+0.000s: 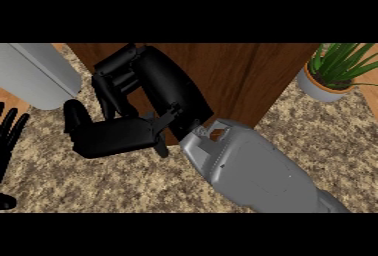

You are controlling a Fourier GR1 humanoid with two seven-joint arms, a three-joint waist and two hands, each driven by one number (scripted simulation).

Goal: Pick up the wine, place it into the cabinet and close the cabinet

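Observation:
My right hand (159, 87) is in the middle of the view, lying against the brown wooden cabinet front (244, 75). Its fingers (111, 92) bend loosely downward and its thumb (111, 137) sticks out to the left; nothing shows in its hold. The grey right forearm (251, 172) runs in from the lower right. The wine is nowhere in view. My left hand (9, 132) rests open at the left edge, fingers up.
A potted green plant (336, 70) stands at the upper right beside the cabinet. A rounded grey object (37, 75) lies at the upper left. The speckled stone counter (111, 185) spreads across the lower part.

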